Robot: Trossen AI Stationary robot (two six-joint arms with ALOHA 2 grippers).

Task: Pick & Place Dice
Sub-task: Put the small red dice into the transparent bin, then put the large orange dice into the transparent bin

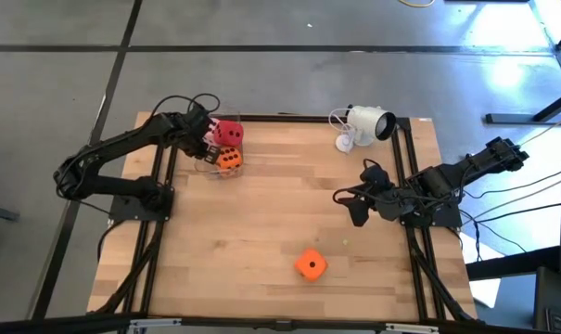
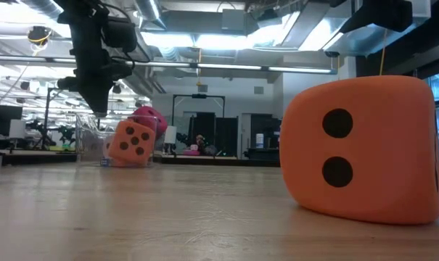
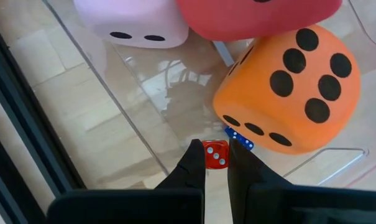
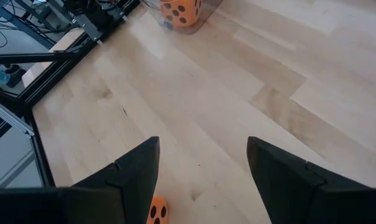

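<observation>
My left gripper [image 3: 215, 163] hangs over the clear bin [image 1: 209, 158] at the table's [image 1: 261, 232] far left corner, its fingers pinched on a tiny red die [image 3: 215, 154]. Just beyond its tips sit the pink die [image 3: 132, 22], the red die [image 3: 256, 15] and an orange die [image 3: 290, 87], apparently already binned. My right gripper [image 4: 203, 165] waits near the right edge, jaws wide and empty, with the last orange die [image 1: 310, 264] loose on the wood below and ahead of it. I judge four placed, one left.
</observation>
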